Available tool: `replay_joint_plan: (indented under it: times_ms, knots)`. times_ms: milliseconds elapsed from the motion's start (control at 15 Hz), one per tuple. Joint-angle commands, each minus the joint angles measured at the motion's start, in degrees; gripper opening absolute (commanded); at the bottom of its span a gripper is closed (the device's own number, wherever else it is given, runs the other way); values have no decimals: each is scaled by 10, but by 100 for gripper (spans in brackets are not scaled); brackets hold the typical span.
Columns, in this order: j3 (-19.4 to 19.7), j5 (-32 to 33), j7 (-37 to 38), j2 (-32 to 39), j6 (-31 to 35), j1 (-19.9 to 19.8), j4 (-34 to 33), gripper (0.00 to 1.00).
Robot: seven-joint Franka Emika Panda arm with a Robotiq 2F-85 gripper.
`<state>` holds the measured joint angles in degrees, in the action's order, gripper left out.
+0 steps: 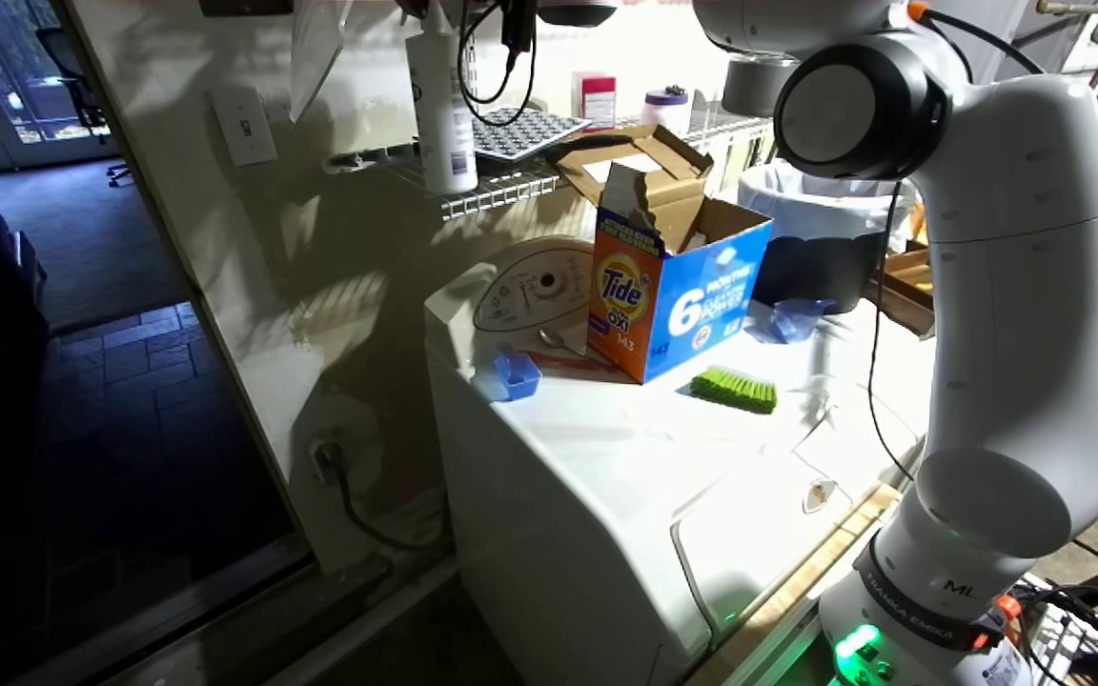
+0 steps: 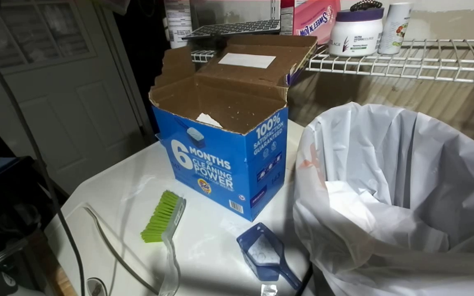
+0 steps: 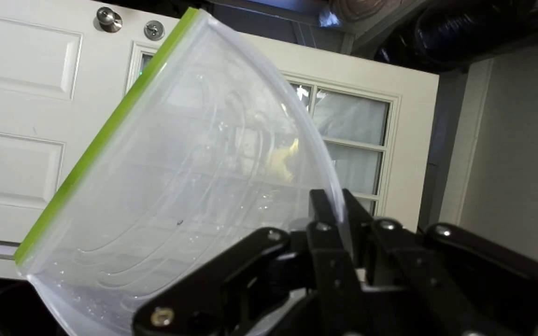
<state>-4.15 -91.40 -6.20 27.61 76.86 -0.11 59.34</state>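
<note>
Toward four o'clock from the centre of the wrist view, the gripper [image 3: 339, 210] has its fingers drawn almost together, pinching the thin curved rim of a translucent dustpan [image 3: 194, 172]. Raised in that grip, the dustpan spreads from the fingertips across the middle and left of the view; its straight green lip [image 3: 102, 137] slants from eleven o'clock down to eight. Beyond it stands a white door [image 3: 96, 74], with glass panes showing toward two o'clock.

With the Tide box [image 1: 687, 286] as the hub of the dial in an exterior view, a blue scoop [image 1: 517, 374] sits at eight o'clock, near the edge of the white appliance [image 1: 597, 467] that bears them both. A spoon [image 1: 554, 338] lies the same way but nearer the box. At two o'clock stands a lined bin [image 1: 816, 257], and farther out, at three, rises the robot arm [image 1: 1016, 353].

In an exterior view, a brush [image 2: 161, 218] with green bristles lies at seven o'clock from the box, its pale handle pointing to six. A second scoop [image 2: 263, 250] lies at five o'clock, between box and bin. Between one and two o'clock, a white jar [image 2: 356, 35] stands on a wire shelf [image 2: 405, 68]; the box's top flap tilts back toward twelve.
</note>
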Motion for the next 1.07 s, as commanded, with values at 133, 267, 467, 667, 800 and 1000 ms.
replay_joint_plan:
  times_ms: [133,267,467,667,800,1000]
  knots:
    - [0,-4,16,-9,4,-2,10,2]
    - [-2,-7,4,-18,14,3,25,2]
    - [-3,-9,-4,-23,23,6,37,2]
    - [-2,0,-9,-21,15,8,30,2]
    - [0,6,-11,-25,15,10,33,2]
    - [2,15,-14,-33,11,11,40,2]
